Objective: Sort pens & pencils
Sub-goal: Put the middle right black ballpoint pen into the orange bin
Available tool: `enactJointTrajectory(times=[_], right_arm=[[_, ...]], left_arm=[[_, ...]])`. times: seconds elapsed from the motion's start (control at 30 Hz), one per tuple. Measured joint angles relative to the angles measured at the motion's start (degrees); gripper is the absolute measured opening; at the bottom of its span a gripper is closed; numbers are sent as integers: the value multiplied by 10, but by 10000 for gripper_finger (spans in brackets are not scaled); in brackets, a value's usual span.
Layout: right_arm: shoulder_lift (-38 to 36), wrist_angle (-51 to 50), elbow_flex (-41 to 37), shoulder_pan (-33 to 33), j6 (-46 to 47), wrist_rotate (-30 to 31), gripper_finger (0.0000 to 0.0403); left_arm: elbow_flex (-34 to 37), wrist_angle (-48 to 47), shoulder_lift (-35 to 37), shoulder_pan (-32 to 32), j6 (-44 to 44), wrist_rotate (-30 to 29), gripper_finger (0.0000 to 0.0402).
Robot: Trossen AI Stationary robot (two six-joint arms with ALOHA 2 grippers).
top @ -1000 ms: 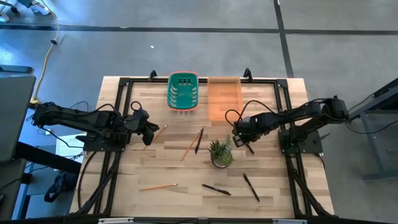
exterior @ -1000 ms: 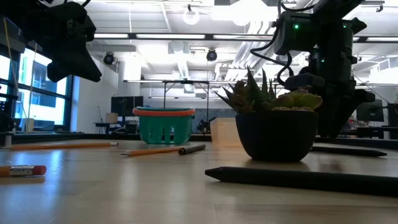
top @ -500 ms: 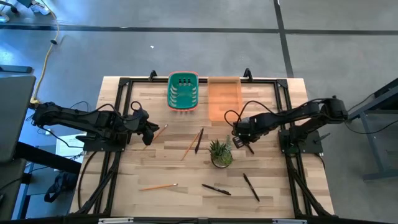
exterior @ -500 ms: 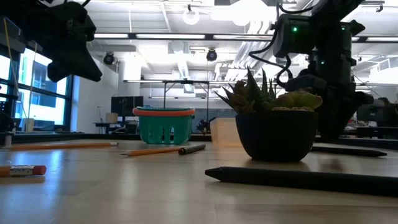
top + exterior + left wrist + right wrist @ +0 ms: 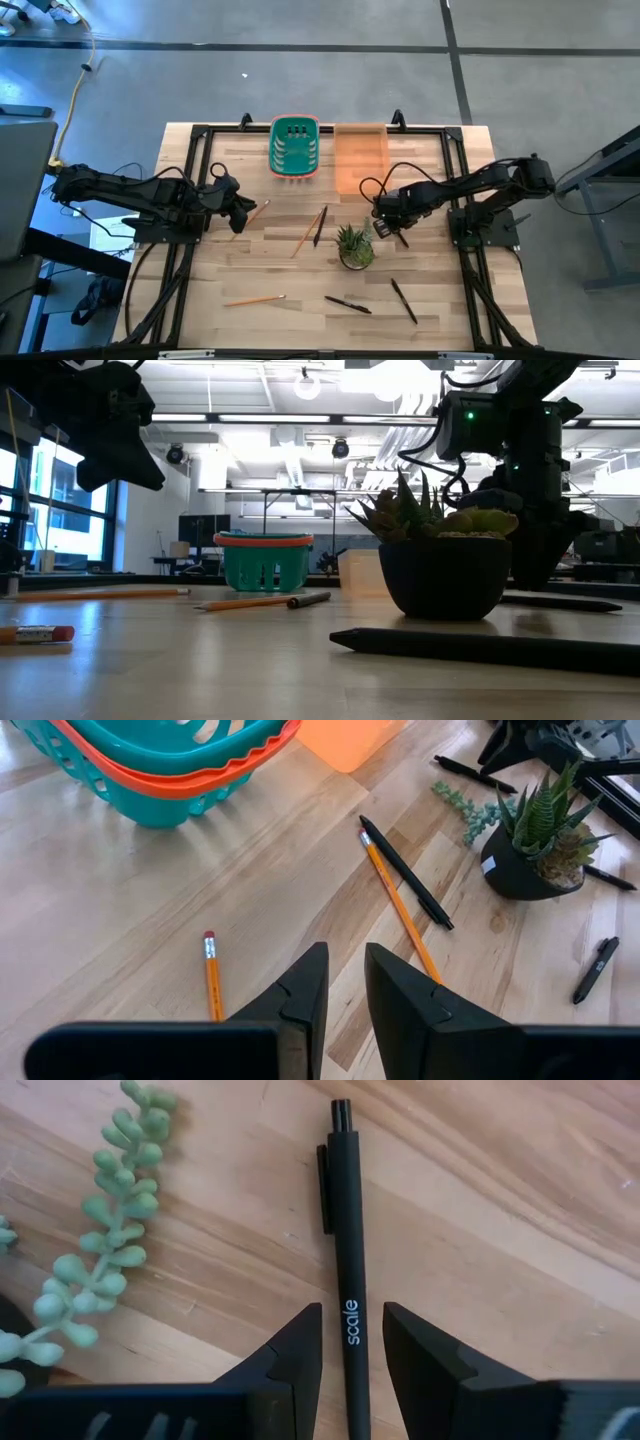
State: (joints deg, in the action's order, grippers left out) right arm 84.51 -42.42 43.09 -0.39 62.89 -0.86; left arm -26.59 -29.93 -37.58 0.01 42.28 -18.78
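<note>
My right gripper [image 5: 350, 1355] has hardly moved over the last second, and now its two dark fingers stand open on either side of a slim black plastic pen [image 5: 347, 1250] with "scale" printed on it. The pen lies flat on the pale wooden table [image 5: 270, 270], not lifted yet, just past the small potted plant [image 5: 355, 247] at its two o'clock side. I think a squeeze comes next. My left gripper [image 5: 343, 995] has not moved. It waits near nine o'clock, its fingers a little apart and holding nothing, right beside a thin orange wooden pencil [image 5: 211, 975] with a pink rubber end. The teal plastic basket [image 5: 294, 146] with holes and an orange see-through bin [image 5: 360, 160] sit at twelve o'clock. Other smooth pens and pencils lie about the middle and at six o'clock.
</note>
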Motion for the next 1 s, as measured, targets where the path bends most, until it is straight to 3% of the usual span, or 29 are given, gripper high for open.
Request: enactJointTrajectory(times=[1.0], right_arm=[[0, 16, -19, -1, 11, -17, 98]], left_arm=[[0, 0, 0, 0, 0, 1, 58]])
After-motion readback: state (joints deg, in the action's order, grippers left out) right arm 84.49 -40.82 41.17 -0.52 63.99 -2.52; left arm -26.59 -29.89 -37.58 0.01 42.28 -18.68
